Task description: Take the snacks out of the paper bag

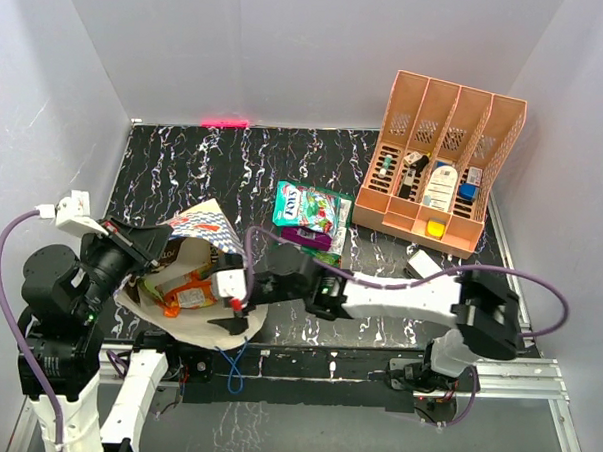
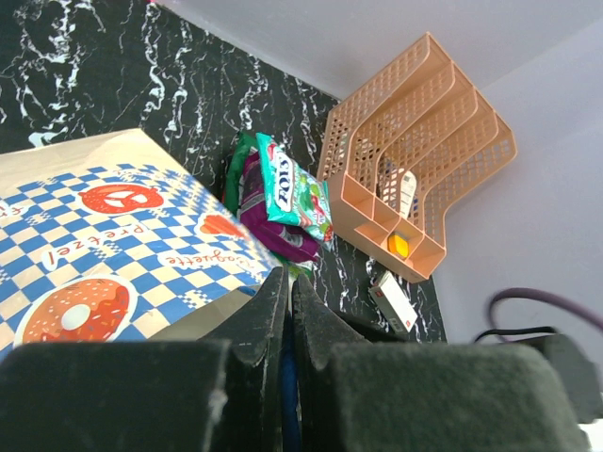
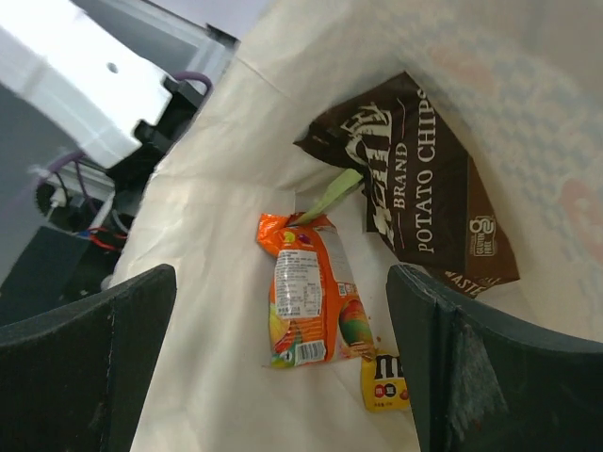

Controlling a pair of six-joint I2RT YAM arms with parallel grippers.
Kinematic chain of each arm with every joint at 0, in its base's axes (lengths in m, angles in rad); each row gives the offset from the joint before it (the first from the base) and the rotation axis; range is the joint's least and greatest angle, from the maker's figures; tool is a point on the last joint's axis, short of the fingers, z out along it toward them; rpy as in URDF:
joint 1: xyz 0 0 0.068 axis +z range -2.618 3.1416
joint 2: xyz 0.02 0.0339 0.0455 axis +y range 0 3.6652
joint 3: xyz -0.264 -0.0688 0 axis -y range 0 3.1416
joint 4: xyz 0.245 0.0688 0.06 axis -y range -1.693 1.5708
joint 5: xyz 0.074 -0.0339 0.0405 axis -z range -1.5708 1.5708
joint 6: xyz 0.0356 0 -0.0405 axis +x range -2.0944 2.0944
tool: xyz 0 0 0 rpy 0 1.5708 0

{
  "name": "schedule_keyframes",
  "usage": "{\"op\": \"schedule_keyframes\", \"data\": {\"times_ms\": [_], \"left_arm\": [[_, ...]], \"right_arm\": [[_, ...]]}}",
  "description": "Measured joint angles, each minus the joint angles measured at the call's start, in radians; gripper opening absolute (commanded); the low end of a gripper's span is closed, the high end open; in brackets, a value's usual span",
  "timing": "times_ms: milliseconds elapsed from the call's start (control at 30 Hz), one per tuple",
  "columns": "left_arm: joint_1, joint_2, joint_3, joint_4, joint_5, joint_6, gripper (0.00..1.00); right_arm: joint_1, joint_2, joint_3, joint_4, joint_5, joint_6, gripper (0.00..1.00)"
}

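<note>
The paper bag (image 1: 206, 227) lies on its side at the near left, its mouth facing the near edge. My left gripper (image 1: 153, 245) is at its upper rim. In the left wrist view that gripper (image 2: 287, 278) is shut on the bag's blue cord handle (image 2: 287, 377), with the checked outside (image 2: 113, 235) beyond it. My right gripper (image 1: 234, 291) is at the bag mouth and open. In the right wrist view the right gripper (image 3: 281, 282) looks into the bag, over an orange snack packet (image 3: 311, 301). A brown chip bag (image 3: 424, 188) and a small yellow packet (image 3: 384, 381) lie beside the orange one, and nothing is between the fingers. A teal packet (image 1: 307, 206) and a purple packet (image 1: 316, 239) lie on the table.
A salmon-orange slotted rack (image 1: 440, 157) with small bottles stands at the back right. A small white-and-red box (image 1: 423, 262) lies in front of it. The right arm's purple cable (image 1: 399, 278) arches over the table. White walls close in the black marbled table.
</note>
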Motion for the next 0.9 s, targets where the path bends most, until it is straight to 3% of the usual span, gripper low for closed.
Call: {"op": "schedule_keyframes", "data": {"times_ms": [233, 567, 900], "left_arm": [[0.0, -0.05, -0.048, 0.056, 0.028, -0.016, 0.0], [0.0, -0.055, -0.057, 0.081, 0.037, -0.021, 0.0], [0.0, -0.055, -0.057, 0.082, 0.037, -0.024, 0.0]], "right_arm": [[0.066, 0.212, 0.059, 0.156, 0.217, -0.038, 0.98], [0.064, 0.448, 0.235, 0.26, 0.39, -0.213, 0.97], [0.062, 0.584, 0.351, 0.264, 0.368, -0.463, 1.0]]}}
